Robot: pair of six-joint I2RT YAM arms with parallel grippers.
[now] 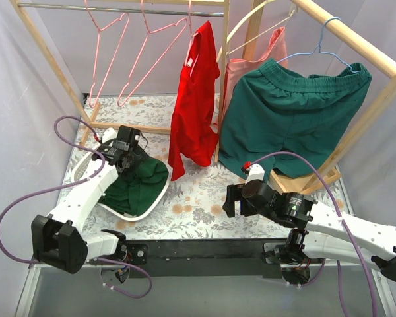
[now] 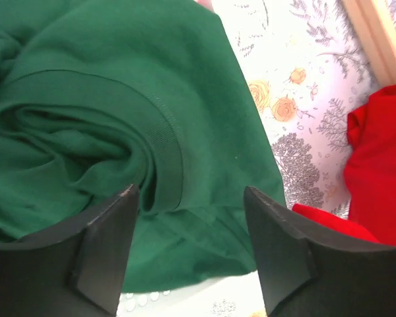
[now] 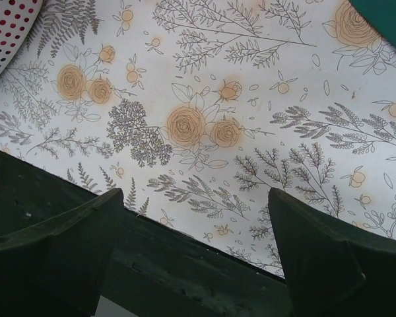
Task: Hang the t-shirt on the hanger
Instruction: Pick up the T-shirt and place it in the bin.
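Observation:
The dark green t-shirt (image 1: 140, 185) lies crumpled in a white basket (image 1: 92, 165) at the left. In the left wrist view its ribbed neck band curls across the cloth (image 2: 119, 99). My left gripper (image 1: 132, 164) is open just above the shirt, one finger either side of a fold (image 2: 191, 198), holding nothing. Two pink wire hangers (image 1: 112, 46) hang on the rail at the back left. My right gripper (image 1: 230, 199) is open and empty, low over the floral table cover near the front edge (image 3: 195, 198).
A red t-shirt (image 1: 195, 105) hangs from the rack's back rail. Dark green shorts (image 1: 290, 122) hang on a light blue hanger (image 1: 325, 39) at the right, in front of a cream hanger (image 1: 251, 23). The wooden rack's posts stand around the table. The basket's rim shows in the right wrist view (image 3: 6, 33).

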